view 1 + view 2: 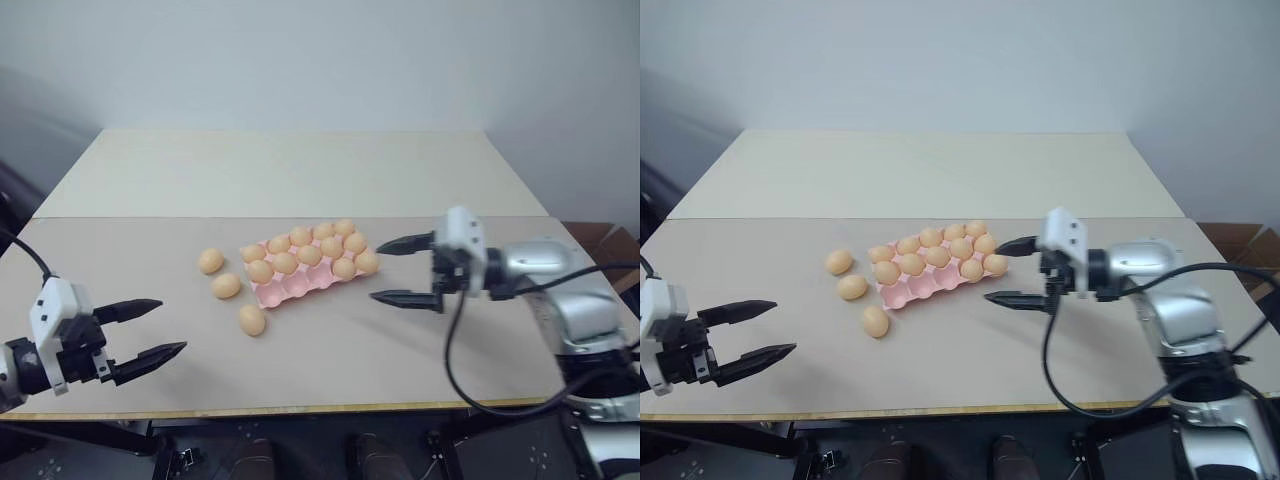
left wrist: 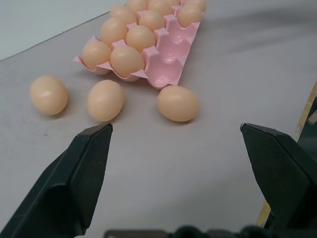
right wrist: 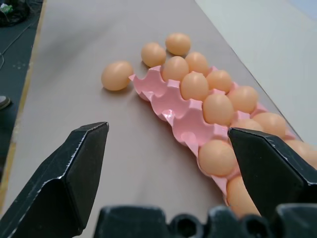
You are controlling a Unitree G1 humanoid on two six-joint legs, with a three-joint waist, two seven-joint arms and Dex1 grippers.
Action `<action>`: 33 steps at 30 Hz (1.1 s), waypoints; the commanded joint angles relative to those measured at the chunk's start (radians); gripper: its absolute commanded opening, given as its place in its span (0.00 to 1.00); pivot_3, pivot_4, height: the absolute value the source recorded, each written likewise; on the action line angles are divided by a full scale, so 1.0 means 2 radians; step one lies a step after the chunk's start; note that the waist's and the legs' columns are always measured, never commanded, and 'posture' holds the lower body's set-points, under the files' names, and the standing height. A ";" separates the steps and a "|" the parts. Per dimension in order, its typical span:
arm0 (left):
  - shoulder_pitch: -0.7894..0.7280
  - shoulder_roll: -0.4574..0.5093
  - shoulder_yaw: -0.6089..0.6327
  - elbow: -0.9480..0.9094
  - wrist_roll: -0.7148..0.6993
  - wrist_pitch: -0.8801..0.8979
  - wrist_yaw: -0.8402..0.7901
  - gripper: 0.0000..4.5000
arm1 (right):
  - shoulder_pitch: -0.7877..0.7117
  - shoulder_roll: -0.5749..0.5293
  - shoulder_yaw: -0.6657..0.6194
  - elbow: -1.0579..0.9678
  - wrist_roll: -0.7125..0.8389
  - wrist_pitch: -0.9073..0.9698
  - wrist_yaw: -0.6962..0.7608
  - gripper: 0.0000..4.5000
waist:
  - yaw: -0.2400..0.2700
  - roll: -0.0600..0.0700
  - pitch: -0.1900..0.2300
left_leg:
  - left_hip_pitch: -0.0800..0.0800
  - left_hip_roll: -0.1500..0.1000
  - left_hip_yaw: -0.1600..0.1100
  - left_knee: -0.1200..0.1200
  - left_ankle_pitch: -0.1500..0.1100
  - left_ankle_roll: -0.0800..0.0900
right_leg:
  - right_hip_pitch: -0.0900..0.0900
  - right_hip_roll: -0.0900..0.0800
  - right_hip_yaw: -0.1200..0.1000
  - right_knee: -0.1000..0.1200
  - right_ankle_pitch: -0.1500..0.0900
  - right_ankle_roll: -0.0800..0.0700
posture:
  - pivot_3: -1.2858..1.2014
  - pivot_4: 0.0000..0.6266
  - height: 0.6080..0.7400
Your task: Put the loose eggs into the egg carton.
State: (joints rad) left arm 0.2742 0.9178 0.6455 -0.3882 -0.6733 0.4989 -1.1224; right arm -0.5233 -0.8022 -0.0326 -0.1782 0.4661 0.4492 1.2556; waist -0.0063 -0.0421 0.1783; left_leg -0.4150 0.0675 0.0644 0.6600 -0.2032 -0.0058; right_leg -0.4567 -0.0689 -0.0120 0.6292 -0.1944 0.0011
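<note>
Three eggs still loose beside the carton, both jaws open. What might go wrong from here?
1. The loose eggs lie free on the smooth table; a nudge from the left gripper may roll them off.
2. The egg carton sits unheld, so pressing an egg into its empty near cups may slide it.

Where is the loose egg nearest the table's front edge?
In the left eye view, that smooth tan-orange egg lies on the table just off the flat pink moulded egg carton's front-left corner, nearer the robot's left.

A pale beige tabletop [image 1: 400,340] carries a pink egg carton [image 1: 290,290] near its middle; three loose eggs [image 1: 226,286] lie just beside the carton's left end.
</note>
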 commanded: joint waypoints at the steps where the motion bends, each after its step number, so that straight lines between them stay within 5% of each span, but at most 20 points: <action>1: -0.016 0.010 -0.006 0.007 0.004 -0.012 -0.006 1.00 | 0.021 -0.041 -0.055 -0.014 0.033 -0.003 0.031 0.99 | 0.001 0.000 0.000 | 0.000 0.000 0.000 0.000 0.000 0.000 | 0.000 0.000 0.000 0.000 0.000 0.000 | 0.52 0.24 1.00; 14: -0.082 0.010 -0.083 0.042 0.026 -0.030 -0.015 1.00 | 0.087 -0.085 -0.099 -0.046 0.060 0.001 0.023 0.99 | -0.002 0.000 0.000 | 0.000 0.000 0.000 0.000 0.000 0.000 | 0.000 0.000 0.001 0.000 0.000 0.000 | 0.52 0.24 1.00; 21: -0.148 0.006 -0.176 0.074 0.066 -0.067 -0.038 1.00 | 0.082 -0.084 -0.093 -0.040 0.062 -0.009 0.023 0.99 | 0.002 0.000 0.000 | 0.000 0.000 0.000 0.000 0.000 0.000 | 0.000 0.000 0.001 0.000 0.000 0.000 | 0.52 0.24 1.00; 33: -0.282 -0.070 -0.323 0.212 0.181 -0.164 -0.030 1.00 | 0.080 -0.083 -0.099 -0.057 0.073 -0.005 0.016 0.99 | 0.007 0.000 0.000 | 0.000 0.000 0.000 0.000 0.000 0.000 | 0.000 0.001 0.001 0.000 0.002 0.003 | 0.52 0.24 1.00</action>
State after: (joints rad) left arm -0.2695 0.7779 0.0082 0.0207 -0.3316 0.2125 -1.1727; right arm -0.3539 -0.9560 -0.1846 -0.2583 0.5841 0.4473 1.2885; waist 0.0079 -0.0424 0.1782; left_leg -0.4149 0.0673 0.0649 0.6607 -0.2030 -0.0055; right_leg -0.4559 -0.0676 -0.0102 0.6295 -0.1903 0.0076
